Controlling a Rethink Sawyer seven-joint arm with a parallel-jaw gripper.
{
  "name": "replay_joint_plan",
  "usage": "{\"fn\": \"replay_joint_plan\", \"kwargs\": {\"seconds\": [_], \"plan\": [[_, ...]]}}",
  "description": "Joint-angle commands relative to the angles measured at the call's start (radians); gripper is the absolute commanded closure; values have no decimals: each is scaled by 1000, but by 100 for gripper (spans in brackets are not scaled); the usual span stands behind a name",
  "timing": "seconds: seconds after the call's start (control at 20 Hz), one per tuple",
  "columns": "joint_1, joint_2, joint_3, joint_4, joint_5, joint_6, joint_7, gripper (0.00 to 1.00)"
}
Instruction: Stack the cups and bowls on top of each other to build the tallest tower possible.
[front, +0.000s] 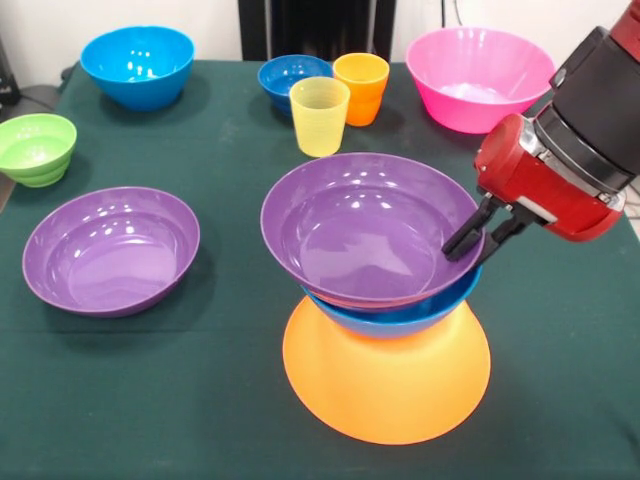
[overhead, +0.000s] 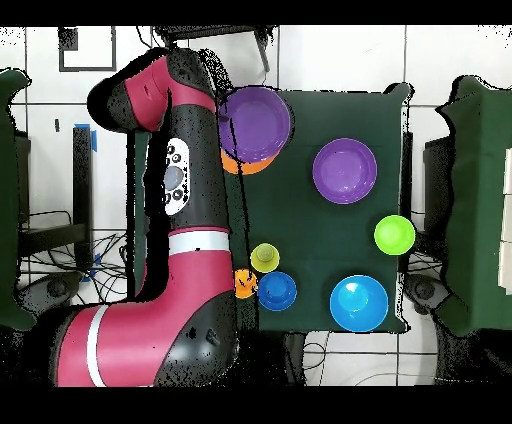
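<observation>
Three pieces made up the tower (front: 385, 320) at lower centre of the front view: an inverted yellow-orange bowl (front: 386, 385), a blue bowl (front: 400, 315) and a purple bowl (front: 365, 235) sitting tilted on top. The gripper (front: 482, 236) was seen at that bowl's right rim, its fingers (front: 462, 238) straddling the rim, seemingly pinching it. A good release was judged to need the bowl levelled and centred first, then a straight lift. Open tabletop (front: 220, 400) was left toward the lower left, while the yellow cup (front: 319, 115) stood near above.
</observation>
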Motion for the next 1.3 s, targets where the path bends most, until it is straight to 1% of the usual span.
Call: {"fn": "replay_joint_plan", "kwargs": {"seconds": [0.05, 0.4, 0.85, 1.3], "plan": [[4, 6, 75, 86, 21, -58, -130, 100], [10, 8, 83, 74, 38, -31, -128, 100], [17, 29, 76, 16, 43, 16, -147, 100], [22, 46, 70, -16, 37, 17, -148, 100]]}}
